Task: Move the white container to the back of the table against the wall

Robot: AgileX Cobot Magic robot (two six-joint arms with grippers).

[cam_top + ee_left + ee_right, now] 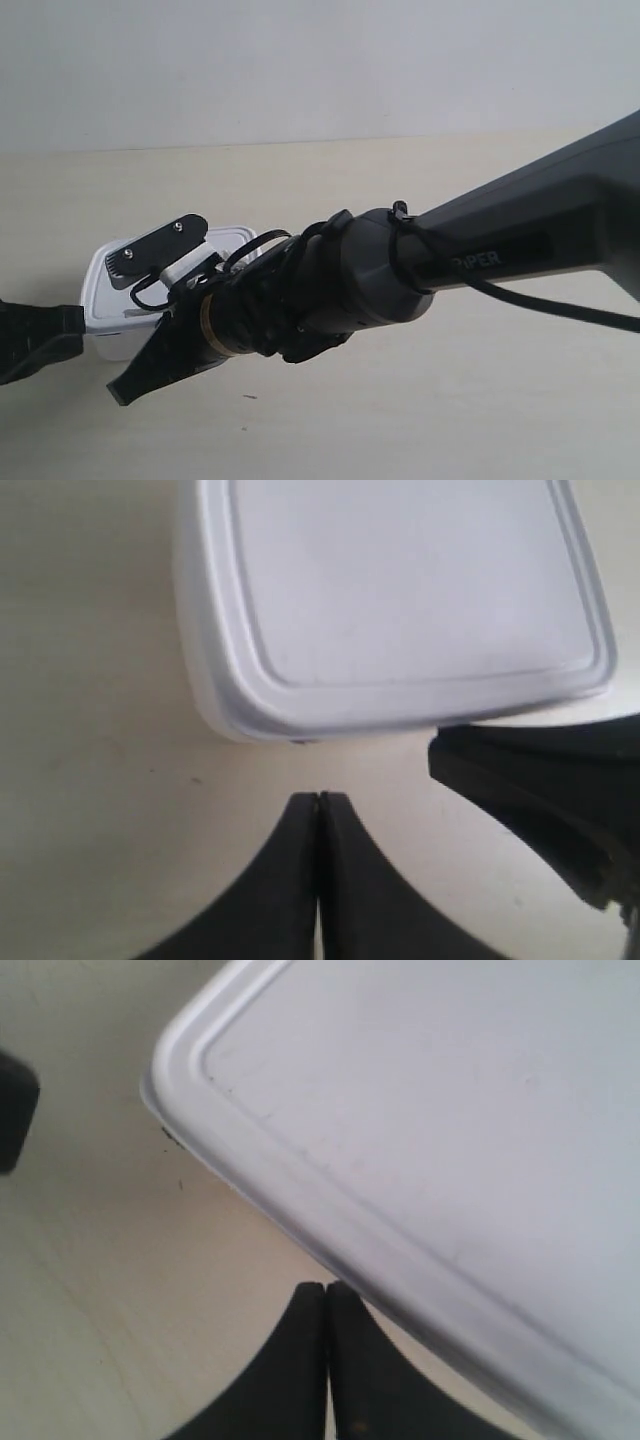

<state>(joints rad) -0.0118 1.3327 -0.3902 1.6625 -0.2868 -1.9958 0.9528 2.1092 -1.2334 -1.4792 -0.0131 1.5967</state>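
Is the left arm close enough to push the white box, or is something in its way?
Probably yes. The left gripper, shut, points at the white container with only bare table between. The other arm's dark part sits beside the path, not across it.

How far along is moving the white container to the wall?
Done: nothing yet. The shallow white lidded plastic container sits mid-table, with bare pale wood-grain tabletop between it and the plain grey-white wall. In hand: both arms' jaws are shut, close beside its rim, seemingly set to push. Left: sliding it back against the wall.
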